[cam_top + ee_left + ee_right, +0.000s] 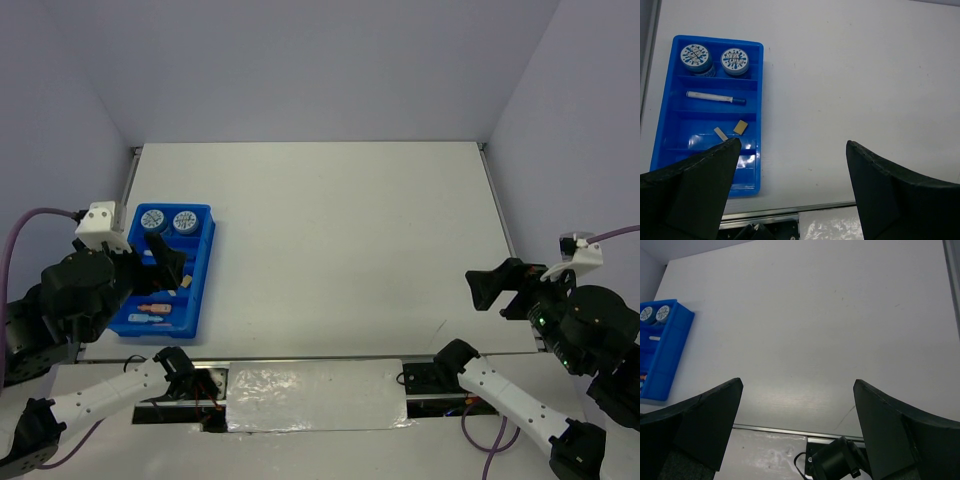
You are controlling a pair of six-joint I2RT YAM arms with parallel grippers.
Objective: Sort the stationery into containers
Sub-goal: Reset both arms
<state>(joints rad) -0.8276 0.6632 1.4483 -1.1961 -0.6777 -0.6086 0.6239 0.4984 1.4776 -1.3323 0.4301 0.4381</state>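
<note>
The bright blue tray sits at the table's left; it also shows in the left wrist view and the right wrist view. Two round blue-and-white tubs fill its far compartment. The white pen with a blue cap lies in the compartment in front of them. Two small tan and grey blocks lie in the third. Small pink, orange and light-blue sticks lie in the near compartments. My left gripper is open and empty above the tray. My right gripper is open and empty at the right.
A shiny white sheet covers the near edge between the arm bases. A metal rail runs along the table's front edge. Pale walls stand behind and beside the table.
</note>
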